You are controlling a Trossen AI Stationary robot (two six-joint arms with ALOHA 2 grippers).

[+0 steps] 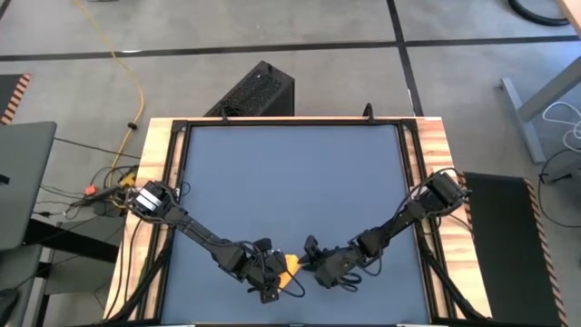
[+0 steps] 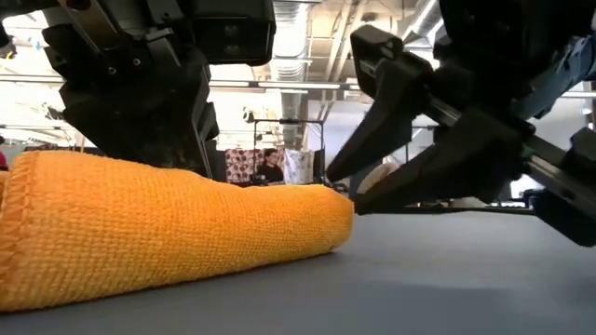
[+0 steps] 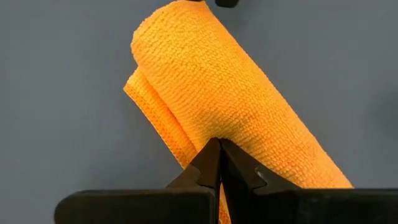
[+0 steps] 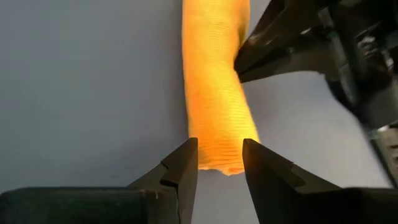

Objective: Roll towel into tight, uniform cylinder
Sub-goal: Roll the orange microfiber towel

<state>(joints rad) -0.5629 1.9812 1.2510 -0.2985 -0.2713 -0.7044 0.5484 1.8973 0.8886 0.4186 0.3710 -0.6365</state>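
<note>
Grey matting (image 1: 290,182) fills the table. Low centre in the high view, the left gripper (image 3: 219,163), fingers pressed together, bears on the towel (image 1: 290,265), a rolled yellow cylinder lying flat between both arms. The right gripper (image 4: 219,163) is spread, straddling the roll's far end without pinching. Press evenly along the length, I'd judge, so it stays uniform. From overhead, the arms hide most of the roll; its loose edge is hard to trace.

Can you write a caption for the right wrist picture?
Open right gripper at the end of the rolled yellow towel.
</note>
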